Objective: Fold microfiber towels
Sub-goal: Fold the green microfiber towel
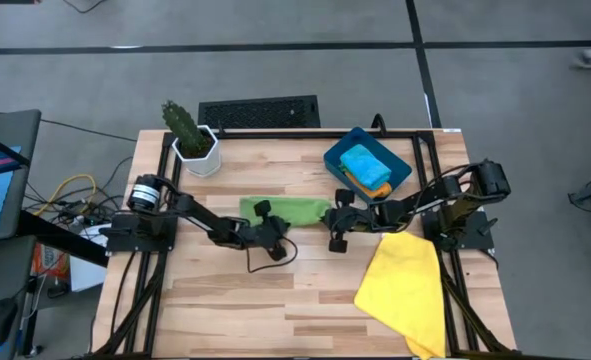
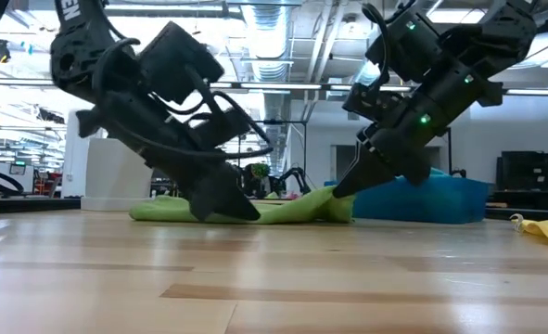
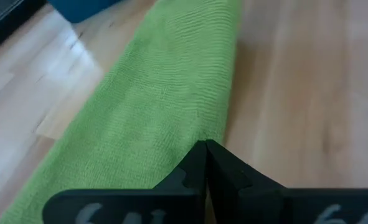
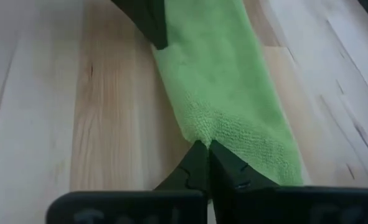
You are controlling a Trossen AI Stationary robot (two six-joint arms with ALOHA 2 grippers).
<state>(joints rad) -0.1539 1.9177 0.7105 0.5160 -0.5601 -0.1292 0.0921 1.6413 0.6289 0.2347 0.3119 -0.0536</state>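
At mid-table, the left gripper (image 1: 272, 237) and right gripper (image 1: 337, 228) each pinch the green towel's (image 1: 280, 209) near edge, which could slip free under uneven pulling.

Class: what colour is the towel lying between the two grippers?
Green towel, plain, no pattern; the right wrist view shows it best.
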